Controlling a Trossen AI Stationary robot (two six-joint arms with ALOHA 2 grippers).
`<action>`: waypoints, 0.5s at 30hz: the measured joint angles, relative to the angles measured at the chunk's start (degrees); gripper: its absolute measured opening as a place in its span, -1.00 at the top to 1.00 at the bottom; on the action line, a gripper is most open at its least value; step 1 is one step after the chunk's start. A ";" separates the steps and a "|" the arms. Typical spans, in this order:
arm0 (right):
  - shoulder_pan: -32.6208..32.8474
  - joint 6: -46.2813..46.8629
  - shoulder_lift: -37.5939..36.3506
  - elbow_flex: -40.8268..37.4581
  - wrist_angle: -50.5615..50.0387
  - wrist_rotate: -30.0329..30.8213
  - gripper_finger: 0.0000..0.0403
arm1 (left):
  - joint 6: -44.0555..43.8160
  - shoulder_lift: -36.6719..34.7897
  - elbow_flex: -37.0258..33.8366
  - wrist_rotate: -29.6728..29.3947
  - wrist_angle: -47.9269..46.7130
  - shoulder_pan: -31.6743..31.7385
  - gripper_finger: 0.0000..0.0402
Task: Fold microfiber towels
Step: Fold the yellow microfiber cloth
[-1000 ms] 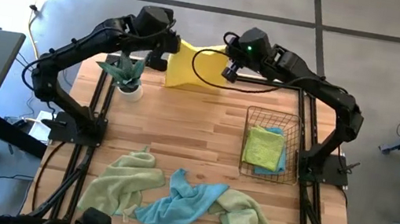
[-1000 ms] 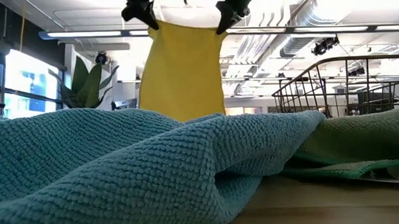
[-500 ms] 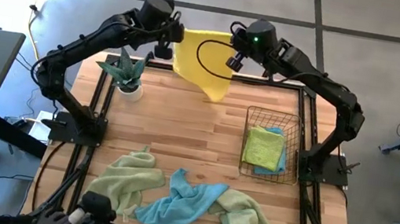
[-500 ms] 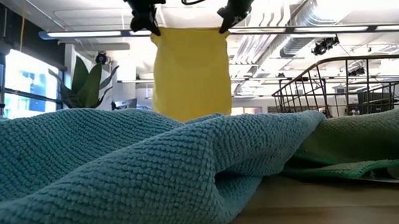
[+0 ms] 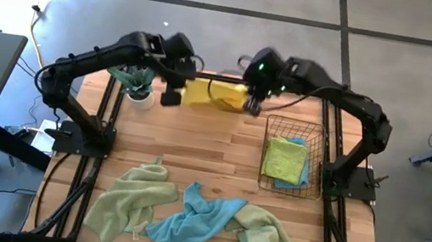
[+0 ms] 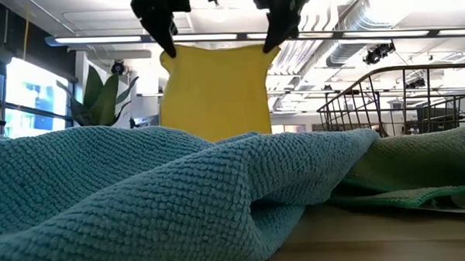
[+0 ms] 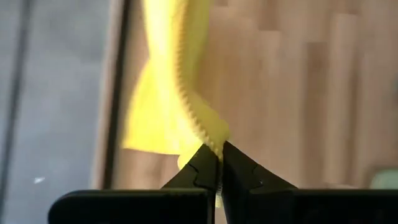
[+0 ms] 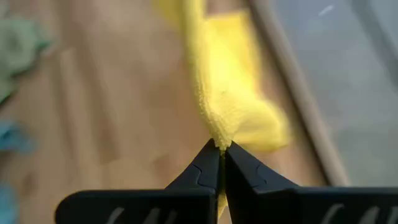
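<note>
A yellow towel (image 5: 211, 95) hangs spread between my two grippers above the far middle of the table; the low view shows it as a flat hanging sheet (image 6: 214, 88). My left gripper (image 5: 173, 96) is shut on its left top corner, my right gripper (image 5: 250, 104) on its right top corner. A pale green towel (image 5: 129, 198), a light blue towel (image 5: 197, 219) and another green towel (image 5: 267, 236) lie crumpled near the front edge. A lime green towel (image 5: 285, 159) lies folded on a blue one in the wire basket (image 5: 297, 126). My left gripper pinches the yellow towel's top left corner (image 7: 214, 140) between its two fingertips, pointing down. The towel hangs below it; its lower edge is hidden behind the blue towel in the low view. My right gripper pinches the top right corner (image 8: 219, 140) between its fingertips, from above. The top edge (image 6: 214, 50) runs nearly straight between the two grippers.
A potted plant (image 5: 137, 83) stands at the far left, close to my left arm. The dark wire basket stands at the right edge. Bare wood (image 5: 195, 148) lies in the middle of the table between the hanging towel and the crumpled ones.
Both grippers have come toward the table's near edge and down with the yellow towel, from beyond the far edge to above the far part of the tabletop. The towel has swung with them and still hangs spread between its two held corners.
</note>
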 joint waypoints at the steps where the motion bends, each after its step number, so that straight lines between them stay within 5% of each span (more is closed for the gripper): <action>1: 1.00 0.37 0.11 -1.13 -0.85 -0.72 1.00 | -0.64 -0.02 -1.39 0.10 0.21 -1.29 1.00; 15: 8.98 4.57 0.52 -17.30 3.42 -8.04 1.00 | -8.48 0.04 -16.96 -3.08 6.13 -15.98 1.00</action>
